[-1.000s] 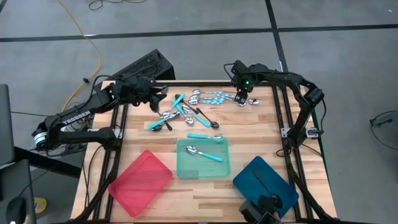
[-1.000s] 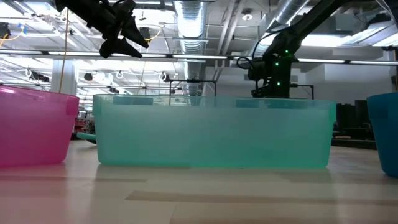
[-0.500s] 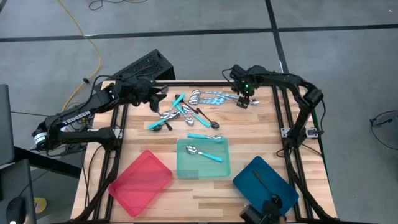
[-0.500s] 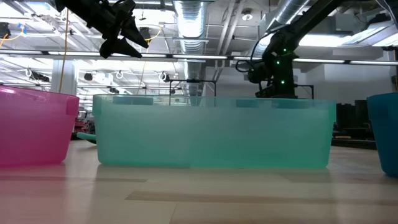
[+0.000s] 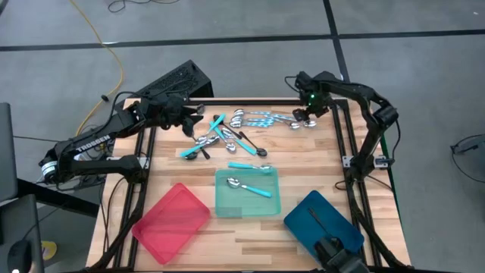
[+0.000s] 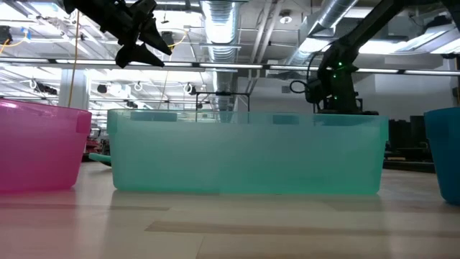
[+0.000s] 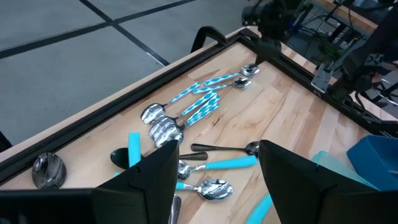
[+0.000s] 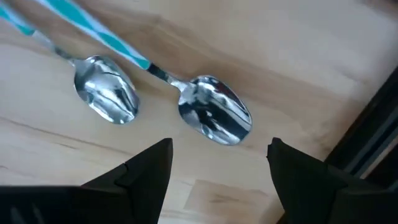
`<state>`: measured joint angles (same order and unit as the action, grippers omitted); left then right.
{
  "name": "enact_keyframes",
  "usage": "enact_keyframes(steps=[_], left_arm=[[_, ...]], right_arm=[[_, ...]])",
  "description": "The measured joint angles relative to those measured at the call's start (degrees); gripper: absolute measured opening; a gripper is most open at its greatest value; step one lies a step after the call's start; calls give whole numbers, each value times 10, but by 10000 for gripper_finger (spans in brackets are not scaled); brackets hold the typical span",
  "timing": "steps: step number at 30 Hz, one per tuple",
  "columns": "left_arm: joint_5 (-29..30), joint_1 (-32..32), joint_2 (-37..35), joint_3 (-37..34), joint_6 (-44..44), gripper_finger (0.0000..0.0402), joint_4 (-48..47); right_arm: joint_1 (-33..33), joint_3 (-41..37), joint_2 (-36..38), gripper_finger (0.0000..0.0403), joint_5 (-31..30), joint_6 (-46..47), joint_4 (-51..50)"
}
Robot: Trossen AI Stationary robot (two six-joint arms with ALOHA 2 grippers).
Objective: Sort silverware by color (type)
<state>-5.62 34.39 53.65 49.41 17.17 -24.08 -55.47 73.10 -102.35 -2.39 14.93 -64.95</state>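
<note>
The right gripper (image 5: 303, 114) hovers low over the far right corner of the wooden table (image 5: 303, 159), its jaws spread wide and holding nothing. Directly beneath them lie two spoons with turquoise handles (image 8: 214, 118), their shiny oval bowls side by side on the pale wood grain, apart from the fingers (image 8: 149, 171).

The left gripper (image 5: 189, 115) hangs above the far left of the table, jaws also wide and empty. Below and in front of it lies the main scatter of spoons (image 5: 223, 135): polished silver ones with mirror-like bowls, several with flat turquoise handles, and a few thin dark ones, lying crossed and touching in a loose heap. One more turquoise-handled spoon (image 5: 250, 167) lies alone just beyond the teal tray.

Three shallow, smooth plastic trays stand along the near edge: a red tray (image 5: 170, 224), a translucent teal tray (image 5: 227, 205) with one turquoise-handled spoon (image 5: 248, 187) inside, and a blue tray (image 5: 303, 220) holding a dark spoon (image 5: 322, 222).
</note>
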Motion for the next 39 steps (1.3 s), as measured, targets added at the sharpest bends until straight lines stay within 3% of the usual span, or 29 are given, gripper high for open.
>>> enact_keyframes(steps=[5, 14, 18, 39], left_arm=[[0, 0, 0, 0, 0, 206, -1], [-1, 0, 0, 0, -4, 206, -6], [-1, 0, 0, 0, -5, 206, -6], [-1, 0, 0, 0, -8, 206, -9]], right_arm=[[-6, -15, 2, 284, 0, 28, 3], [-32, -112, 50, 284, 16, 78, 90], [-52, -115, 50, 284, 38, 91, 99], [-44, -115, 36, 282, 38, 157, 132]])
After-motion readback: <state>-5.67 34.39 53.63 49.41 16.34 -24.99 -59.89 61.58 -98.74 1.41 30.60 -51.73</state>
